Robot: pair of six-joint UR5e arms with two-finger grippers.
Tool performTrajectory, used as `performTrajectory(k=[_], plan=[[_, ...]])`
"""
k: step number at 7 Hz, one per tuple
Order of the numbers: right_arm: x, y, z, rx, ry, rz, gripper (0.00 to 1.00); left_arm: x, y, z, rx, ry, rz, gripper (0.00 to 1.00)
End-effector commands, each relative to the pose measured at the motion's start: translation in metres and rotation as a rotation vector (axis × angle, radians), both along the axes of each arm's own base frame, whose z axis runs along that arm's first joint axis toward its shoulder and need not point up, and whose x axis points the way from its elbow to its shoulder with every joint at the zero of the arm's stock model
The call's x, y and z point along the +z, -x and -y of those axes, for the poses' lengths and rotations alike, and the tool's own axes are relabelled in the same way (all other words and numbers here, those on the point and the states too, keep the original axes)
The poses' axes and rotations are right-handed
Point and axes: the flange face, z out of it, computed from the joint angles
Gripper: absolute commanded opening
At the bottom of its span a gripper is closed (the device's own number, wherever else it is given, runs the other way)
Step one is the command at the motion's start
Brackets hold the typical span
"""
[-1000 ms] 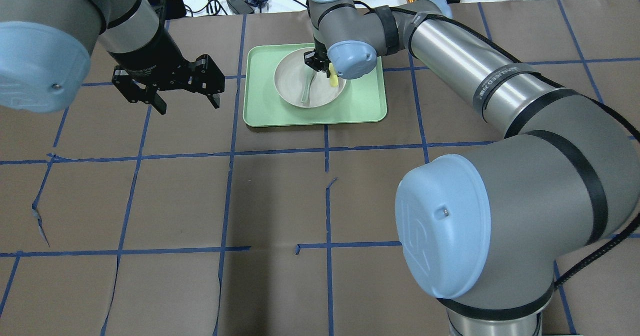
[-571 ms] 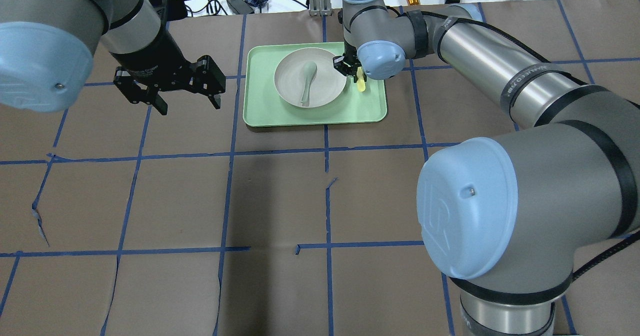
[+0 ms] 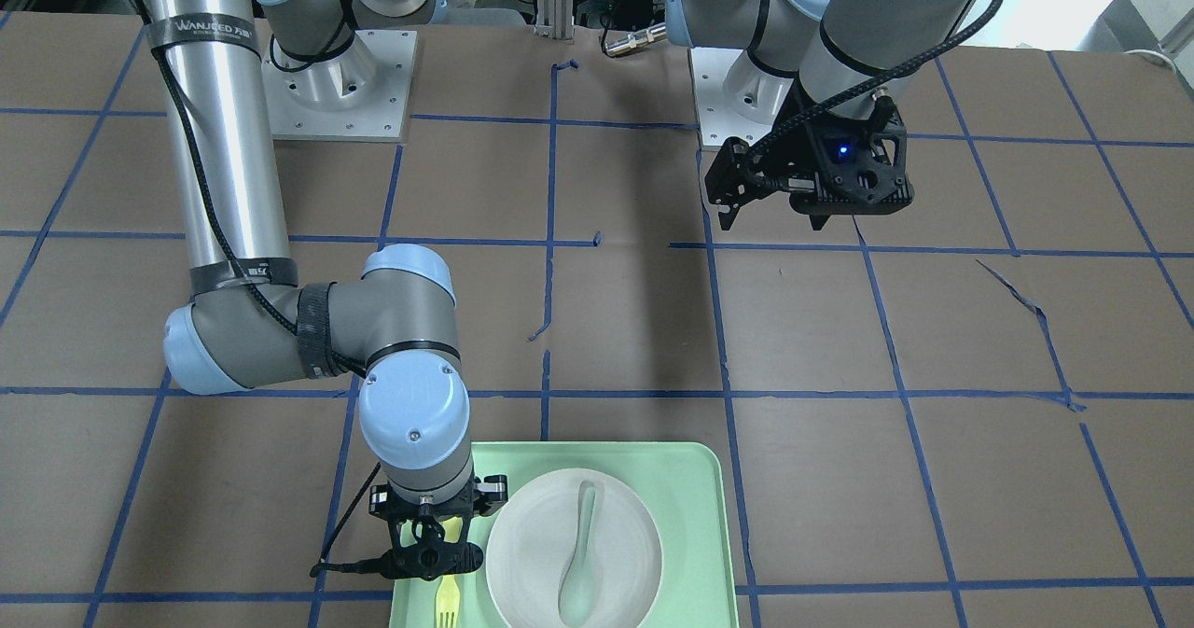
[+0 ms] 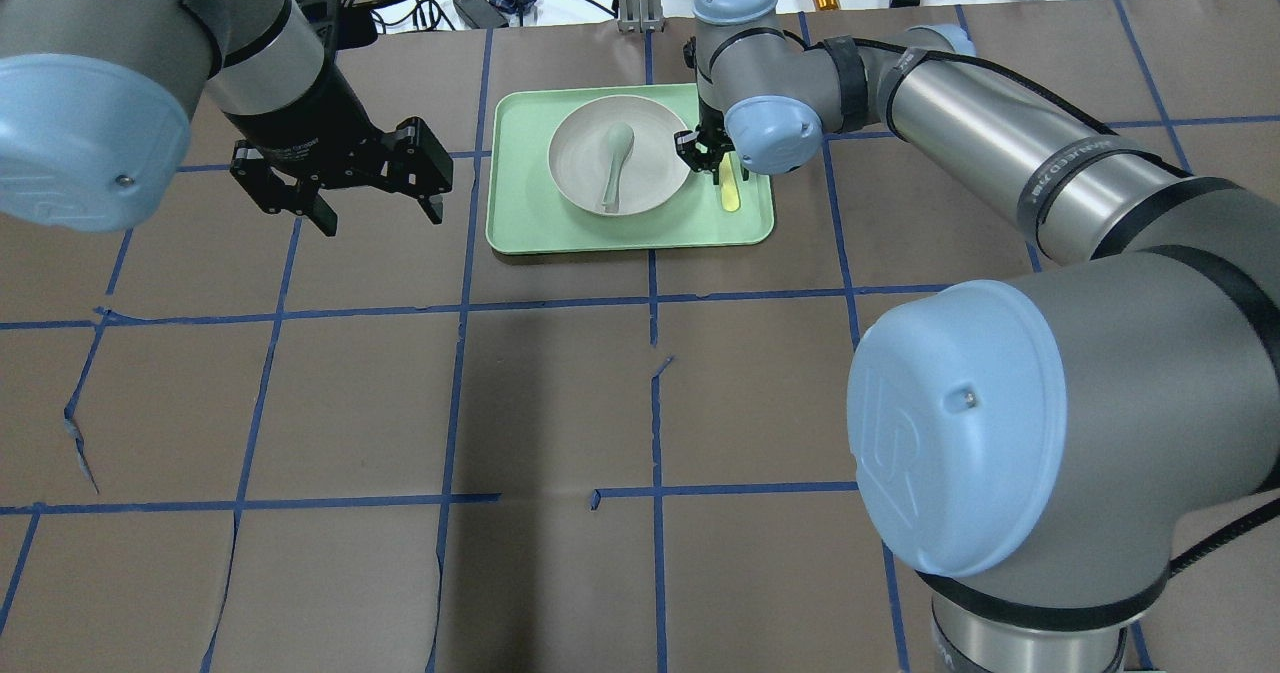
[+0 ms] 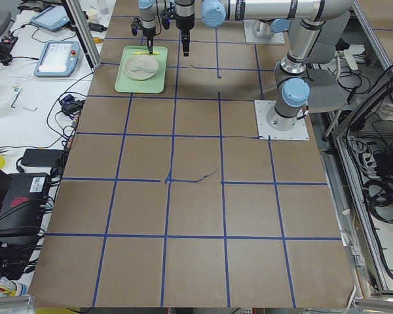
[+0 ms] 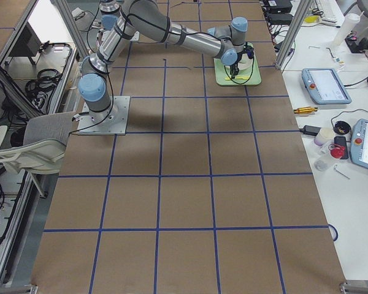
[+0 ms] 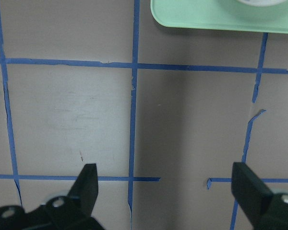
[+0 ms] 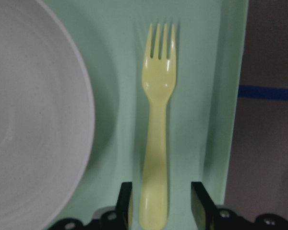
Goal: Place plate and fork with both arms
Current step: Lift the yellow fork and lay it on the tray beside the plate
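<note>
Right gripper [image 8: 160, 201] — ajar, astride fork [image 8: 158, 120]

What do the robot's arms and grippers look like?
The left arm and right arm are shiny silver-grey tubes with round light-blue caps and black cables. The left gripper and right gripper are black, each with two fingers.

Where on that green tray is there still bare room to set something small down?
Bare: on the mint-green rectangular tray, the strip between the round white plate and the rim on the robot's left, and the strip along the robot-side edge. Crowded: the other side, where the pale-yellow plastic fork lies beside the plate with the right tool straddling its handle.
</note>
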Motion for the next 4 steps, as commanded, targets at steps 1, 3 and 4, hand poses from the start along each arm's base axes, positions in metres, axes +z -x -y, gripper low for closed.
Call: performTrajectory(k=[1,3,4], plan=[[0.102,0.046,-0.054,-0.025,-0.063,-0.007,1.00,0.000,0.000,0.000,0.000,-0.001,-0.002,1.00],[0.202,0.076,-0.117,-0.006,0.009,0.001,1.00,0.000,0.000,0.000,0.000,-0.001,-0.003,1.00],[0.224,0.081,-0.148,-0.010,0.009,0.003,1.00,0.001,0.000,0.000,0.000,0.001,-0.003,1.00]])
